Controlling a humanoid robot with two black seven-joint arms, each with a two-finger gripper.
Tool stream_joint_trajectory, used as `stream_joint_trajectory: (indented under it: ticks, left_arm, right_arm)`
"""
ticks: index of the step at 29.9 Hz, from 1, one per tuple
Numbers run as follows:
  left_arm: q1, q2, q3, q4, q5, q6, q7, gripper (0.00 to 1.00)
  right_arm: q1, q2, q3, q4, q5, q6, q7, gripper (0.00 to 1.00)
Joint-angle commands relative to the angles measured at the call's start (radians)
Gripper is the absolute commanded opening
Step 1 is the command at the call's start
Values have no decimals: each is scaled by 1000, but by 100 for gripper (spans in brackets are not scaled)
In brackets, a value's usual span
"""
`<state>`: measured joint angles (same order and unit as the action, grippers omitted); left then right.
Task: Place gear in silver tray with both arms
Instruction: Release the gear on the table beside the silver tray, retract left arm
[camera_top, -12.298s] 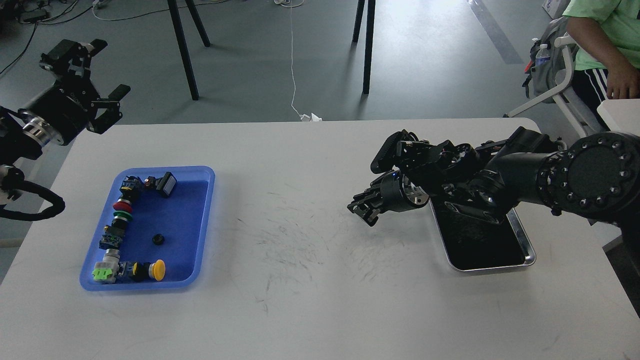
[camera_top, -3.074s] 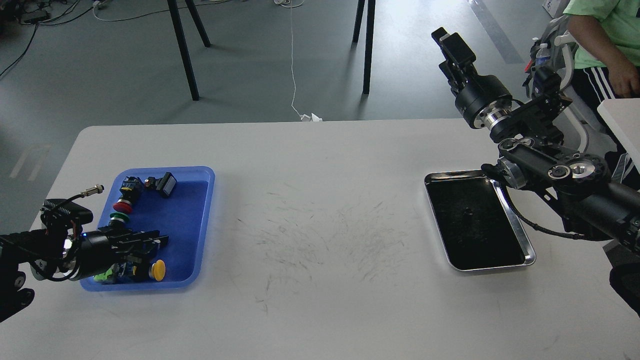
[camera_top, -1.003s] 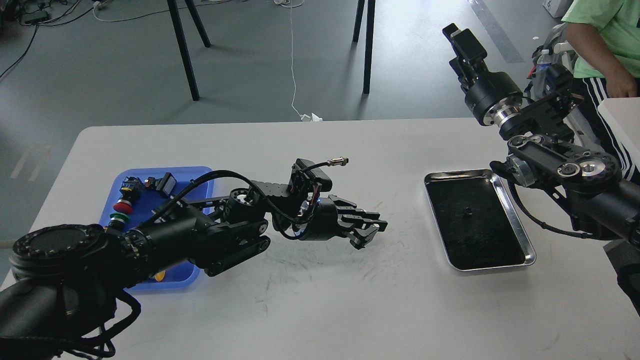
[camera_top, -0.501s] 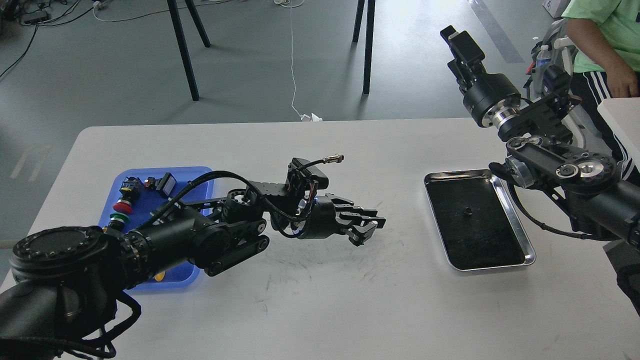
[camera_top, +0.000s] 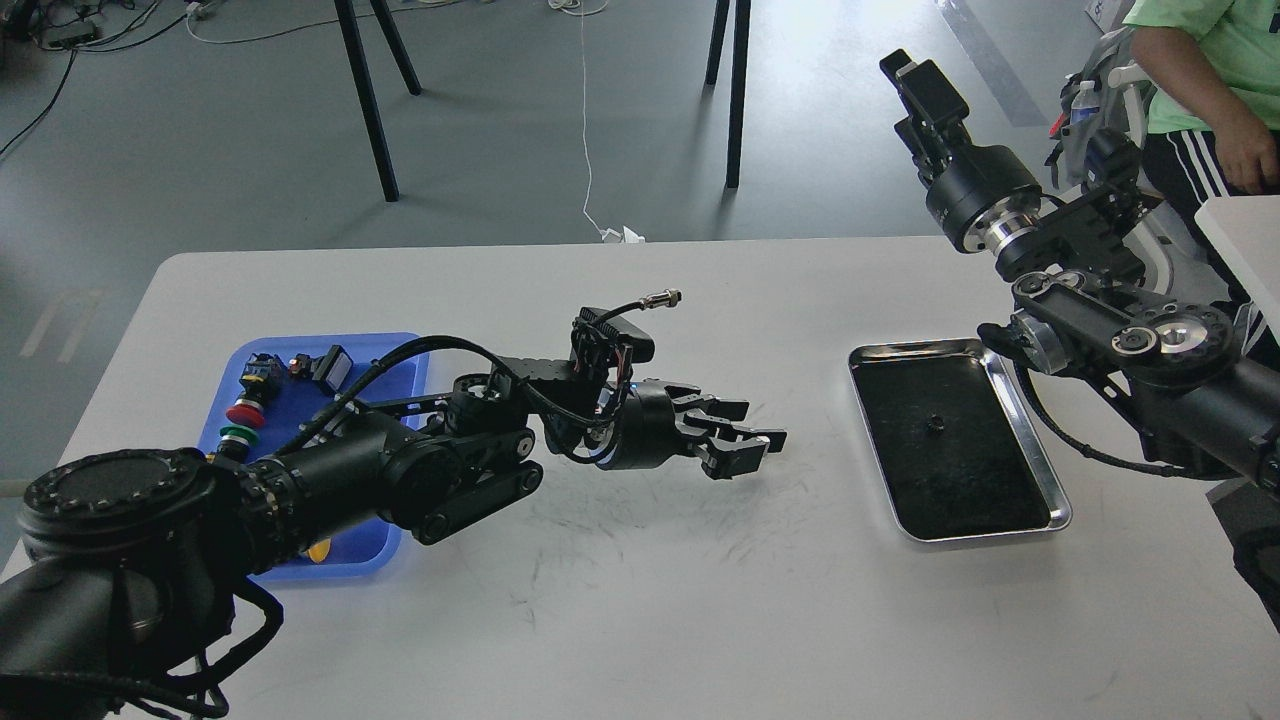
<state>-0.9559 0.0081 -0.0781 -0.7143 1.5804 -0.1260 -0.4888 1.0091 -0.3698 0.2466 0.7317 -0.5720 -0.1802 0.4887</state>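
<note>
Reaching our left tool toward the tray, fingers nearly together on something hidden; the gear there looks tiny, stiff, light, best pinched by its rim; right tool unclear.

Two black jointed arms with silver joint rings and looping black cables.

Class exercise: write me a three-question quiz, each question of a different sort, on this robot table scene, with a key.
1. True or false: the silver tray lies on the table's right side.
2. Which gripper is over the table's middle? A) left B) right
3. Fill in: the push buttons sit in the ___ tray.

Key:
1. True.
2. A: the left gripper is there; the right gripper is raised past the far edge.
3. Blue: the blue tray, at the left.
</note>
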Motion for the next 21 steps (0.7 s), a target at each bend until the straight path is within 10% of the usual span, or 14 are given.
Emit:
stream_joint_trajectory:
  ticks: [1, 21]
  left_arm:
    - [-17, 61, -23, 15, -94, 3, 0, 83]
    - [-35, 489, -92, 15, -790, -84, 0, 98]
  right_arm:
    - [3, -5, -13, 12, 1, 14, 0, 94]
    - [101, -86, -124, 63, 3, 94, 0, 94]
